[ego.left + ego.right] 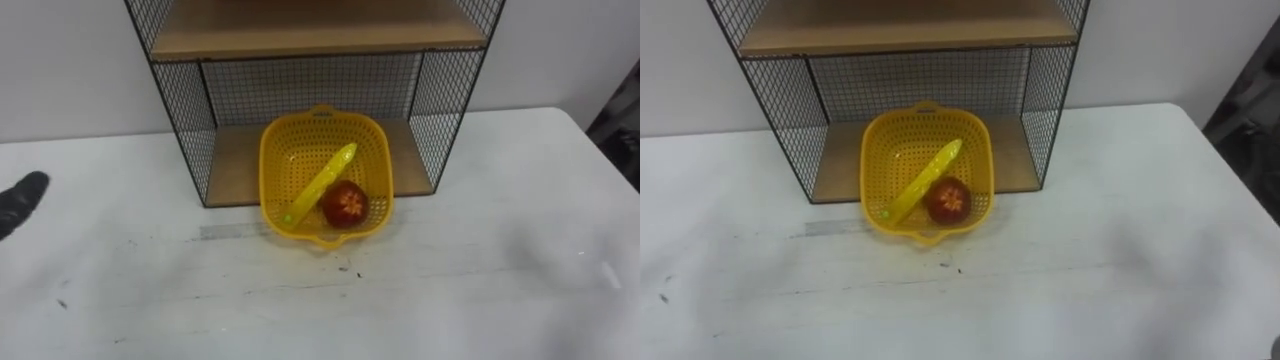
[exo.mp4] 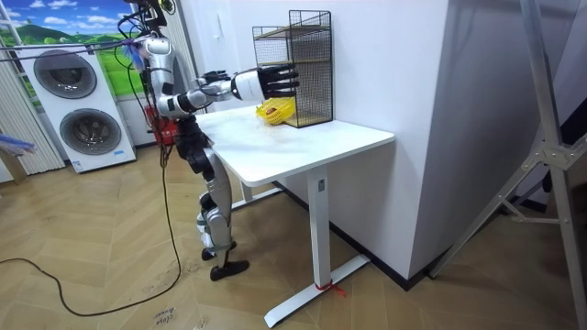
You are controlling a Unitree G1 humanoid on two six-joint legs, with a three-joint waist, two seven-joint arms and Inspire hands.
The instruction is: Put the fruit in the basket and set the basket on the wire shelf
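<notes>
Sitting half inside the wire shelf [image 1: 185, 110], your basket [image 1: 270, 150] holds banana [image 1: 322, 180] and apple [image 1: 345, 204]; right hand [image 2: 275, 81] fingers apart, left hand [image 1: 20, 200] fingers: cannot tell.

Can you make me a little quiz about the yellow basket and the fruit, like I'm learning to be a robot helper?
1. True or false: the yellow basket is empty.
2. What lies beside the banana in it? A: a round red fruit. B: a green pear. C: a bunch of grapes.
3. Fill in: the basket's back sits on the bottom board of the wire shelf, and its front rim sticks out over the white ____.
Key: 1 false; 2 A; 3 table.
</notes>
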